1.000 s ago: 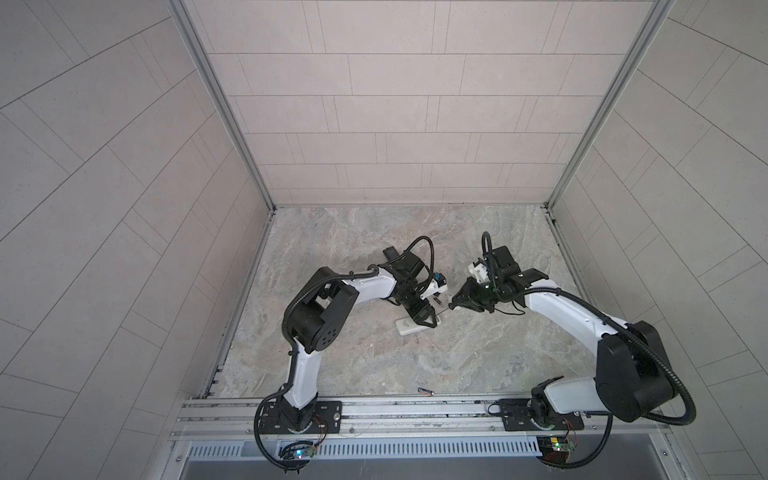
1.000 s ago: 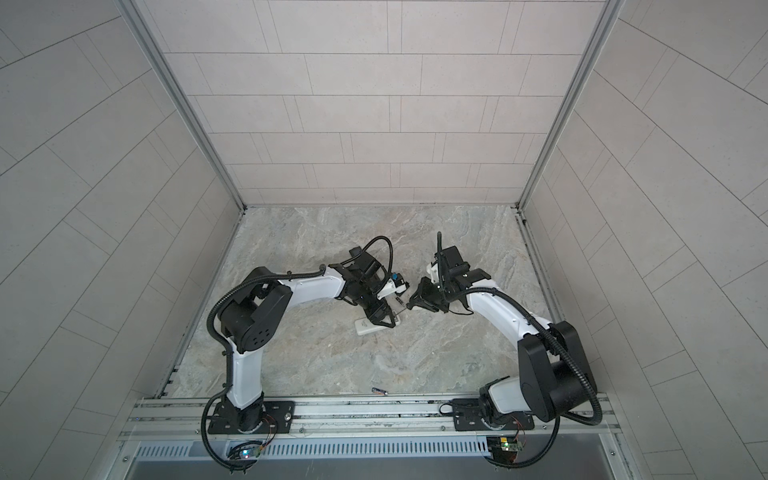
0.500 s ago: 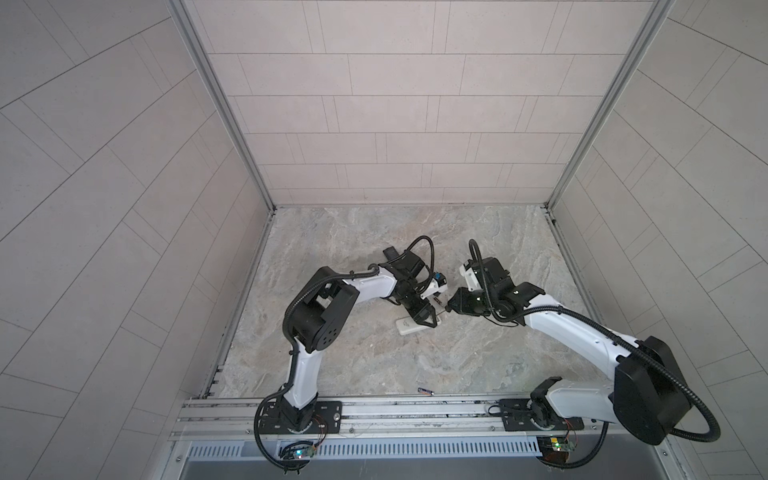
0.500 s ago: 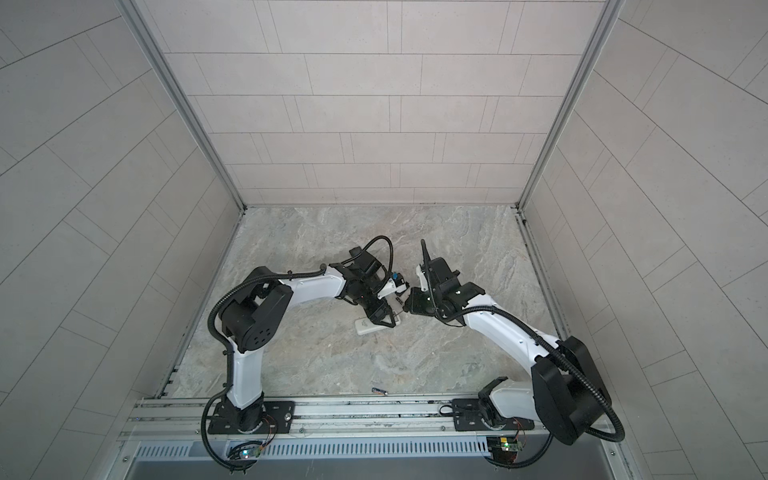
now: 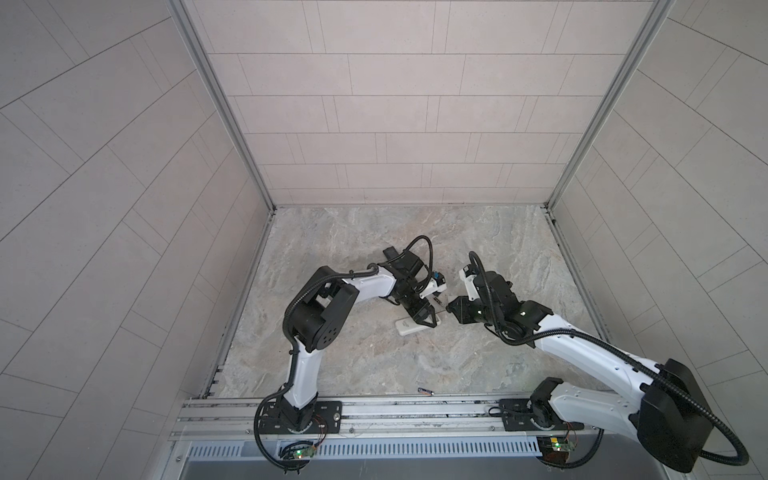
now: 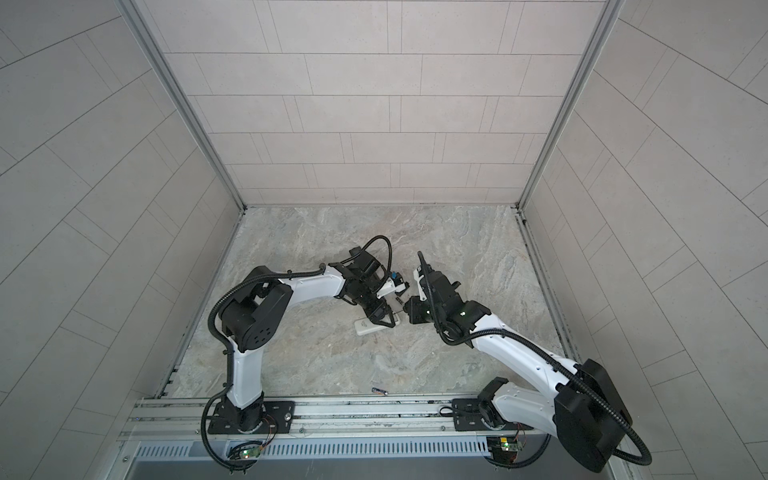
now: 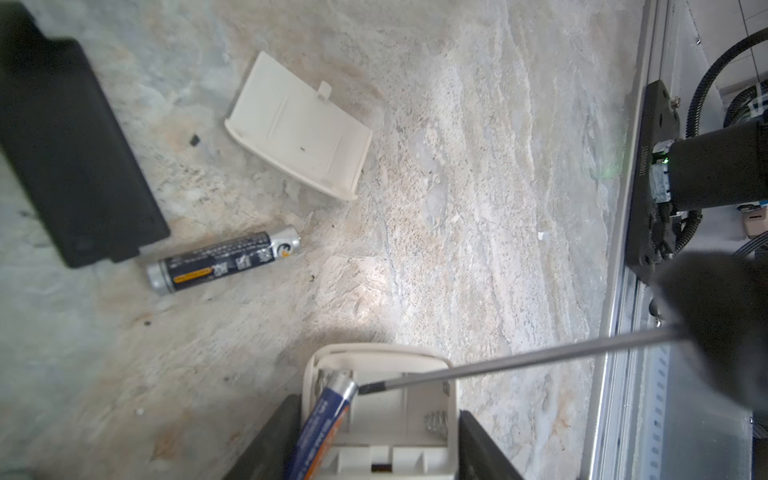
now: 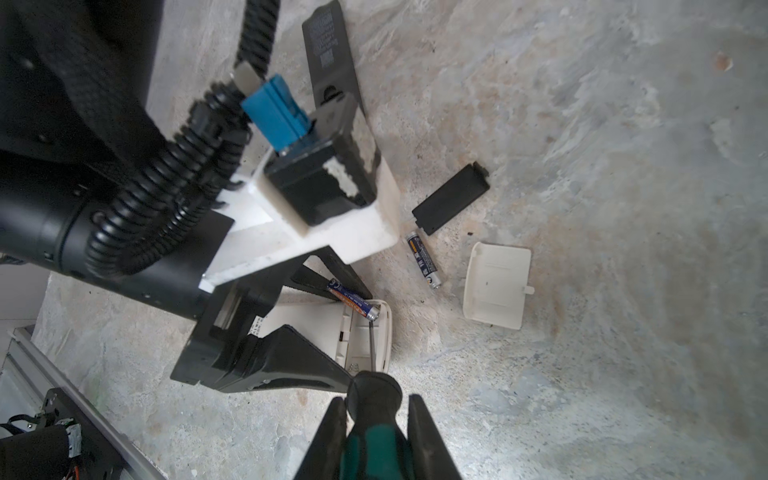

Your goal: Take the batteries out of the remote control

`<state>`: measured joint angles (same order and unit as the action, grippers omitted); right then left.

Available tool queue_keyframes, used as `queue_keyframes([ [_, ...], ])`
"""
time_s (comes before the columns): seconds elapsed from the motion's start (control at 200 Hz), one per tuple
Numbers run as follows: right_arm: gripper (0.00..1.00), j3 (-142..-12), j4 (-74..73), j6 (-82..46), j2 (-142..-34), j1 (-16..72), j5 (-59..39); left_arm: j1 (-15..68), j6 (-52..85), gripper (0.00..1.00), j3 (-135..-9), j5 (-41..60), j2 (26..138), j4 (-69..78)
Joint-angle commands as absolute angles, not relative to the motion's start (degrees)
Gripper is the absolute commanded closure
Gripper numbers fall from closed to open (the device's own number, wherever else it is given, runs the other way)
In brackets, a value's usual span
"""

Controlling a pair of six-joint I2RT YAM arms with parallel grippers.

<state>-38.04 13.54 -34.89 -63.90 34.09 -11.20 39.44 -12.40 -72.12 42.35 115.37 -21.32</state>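
Top views look steeply down from afar; close wrist views share the remote (image 7: pixel 415 411) (image 8: pixel 361 345).

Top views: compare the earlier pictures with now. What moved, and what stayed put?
The right arm swung its elbow out toward the near rail and turned its wrist, right gripper still shut on the screwdriver at the remote. The left gripper stayed clamped on the remote; the battery by the rail did not move.

I see 1st battery (image 7: pixel 328 411) tilted in remote (image 7: pixel 415 358) bay; 2nd battery (image 7: pixel 224 264) on table (image 7: pixel 478 208) beside 2 covers (image 7: pixel 299 124); 3rd battery (image 5: pixel 425 390) near front rail (image 5: pixel 415 409).
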Motion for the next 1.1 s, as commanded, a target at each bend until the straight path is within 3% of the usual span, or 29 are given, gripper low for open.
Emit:
queue_keyframes([
  [0.0,1.0,-37.28,9.56,-35.18,-62.49,34.36,-8.9,39.45,-12.22,0.6,-72.51,42.1,117.21,-24.26],
  [0.475,1.0,-40.85,17.01,-32.52,-64.42,34.62,-10.59,39.29,-11.78,0.6,-72.44,42.49,117.51,-23.55],
  [0.665,1.0,-38.93,14.23,-32.45,-60.56,34.76,-12.45,39.29,-11.5,0.6,-72.51,42.86,117.61,-23.37],
  [1.096,1.0,-40.36,14.27,-29.75,-68.61,37.33,-11.97,39.31,-11.38,0.6,-72.89,43.37,118.12,-24.26],
])
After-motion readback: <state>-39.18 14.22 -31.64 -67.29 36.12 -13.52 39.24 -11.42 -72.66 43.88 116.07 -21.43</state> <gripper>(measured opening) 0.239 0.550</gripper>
